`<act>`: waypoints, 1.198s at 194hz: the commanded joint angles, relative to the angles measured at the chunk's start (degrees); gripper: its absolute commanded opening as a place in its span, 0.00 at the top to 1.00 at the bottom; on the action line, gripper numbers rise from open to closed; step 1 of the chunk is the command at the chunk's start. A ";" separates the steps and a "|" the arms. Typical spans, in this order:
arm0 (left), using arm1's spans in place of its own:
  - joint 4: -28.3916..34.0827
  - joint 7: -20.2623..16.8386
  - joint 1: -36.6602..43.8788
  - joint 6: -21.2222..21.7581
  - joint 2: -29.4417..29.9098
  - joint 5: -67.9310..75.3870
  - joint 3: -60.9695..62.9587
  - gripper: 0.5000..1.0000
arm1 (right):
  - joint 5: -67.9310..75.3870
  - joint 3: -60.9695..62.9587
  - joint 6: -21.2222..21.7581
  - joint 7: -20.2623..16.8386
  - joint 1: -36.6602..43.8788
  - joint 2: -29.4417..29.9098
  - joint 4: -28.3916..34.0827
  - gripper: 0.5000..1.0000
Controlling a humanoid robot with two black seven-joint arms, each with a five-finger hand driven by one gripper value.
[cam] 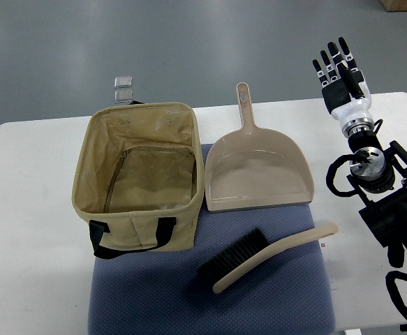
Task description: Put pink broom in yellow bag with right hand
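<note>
A small hand broom [262,257] with a pale pinkish-beige handle and black bristles lies on the blue mat, bristles to the left, handle pointing right. An open yellow-tan fabric bag [139,183] with black handles stands upright at the mat's left, empty inside. My right hand [340,68] is raised at the upper right past the table's far edge, fingers spread, holding nothing, well away from the broom. The left hand is out of view.
A pinkish-beige dustpan [259,171] lies between the bag and my right arm, handle pointing away. A blue mat [273,300] covers the white table's [28,230] front middle. Two small clear squares [124,88] sit behind the bag.
</note>
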 commanded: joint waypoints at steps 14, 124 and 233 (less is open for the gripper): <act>-0.36 -0.59 0.24 -0.18 0.00 -0.29 -0.85 0.00 | -0.08 -0.04 0.00 0.00 -0.31 0.14 0.08 0.14; -0.54 -0.33 -0.46 -0.09 0.00 -0.02 -0.76 0.00 | -3.60 -7.24 -1.31 -3.26 3.21 -5.92 1.48 0.14; -2.91 0.20 -1.87 -0.27 0.00 0.33 -0.76 0.00 | -37.61 -44.33 4.14 -16.97 10.94 -39.41 38.48 0.14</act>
